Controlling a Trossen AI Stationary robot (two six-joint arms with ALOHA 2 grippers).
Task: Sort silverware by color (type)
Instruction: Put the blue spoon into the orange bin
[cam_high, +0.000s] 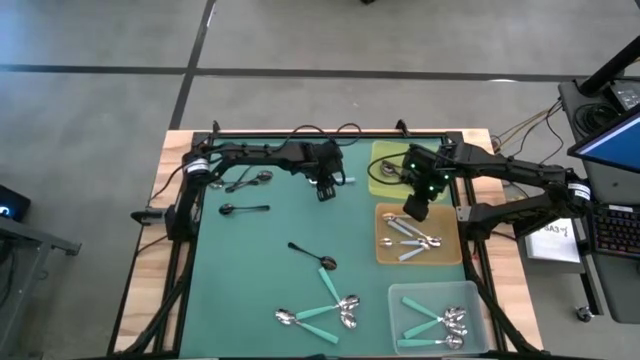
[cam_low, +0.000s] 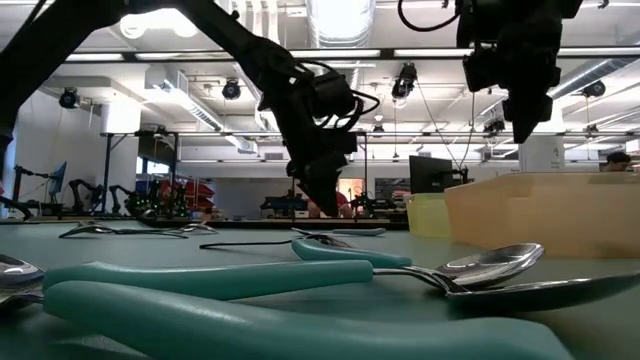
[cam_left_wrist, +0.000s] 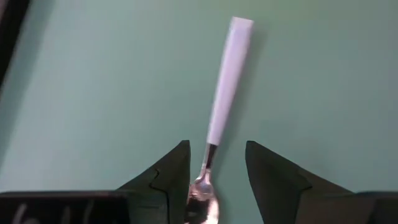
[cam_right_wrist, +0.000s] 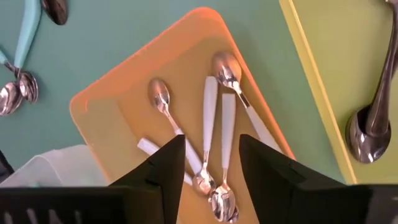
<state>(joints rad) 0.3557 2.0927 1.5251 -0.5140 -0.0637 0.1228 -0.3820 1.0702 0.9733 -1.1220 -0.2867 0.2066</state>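
Observation:
A light blue-handled spoon (cam_left_wrist: 225, 81) lies flat on the green mat near the far middle (cam_high: 346, 180). My left gripper (cam_left_wrist: 214, 149) (cam_high: 326, 188) is open and low over it, one finger on each side of the spoon's neck and bowl (cam_left_wrist: 202, 183). My right gripper (cam_right_wrist: 211, 140) (cam_high: 415, 207) hangs open above the orange tray (cam_right_wrist: 99, 99) (cam_high: 448, 252), with nothing between its fingers. That tray holds several light blue spoons (cam_right_wrist: 210, 106). Teal-handled spoons (cam_high: 325, 310) and black spoons (cam_high: 312, 255) (cam_high: 245, 208) lie loose on the mat.
A yellow tray (cam_high: 380, 158) at the far right holds a black spoon (cam_right_wrist: 373, 118). A clear tray (cam_high: 400, 325) at the near right holds teal spoons (cam_high: 440, 322). More dark spoons (cam_high: 250, 180) lie at the far left, under my left arm. The mat's middle has a dark spoon on it.

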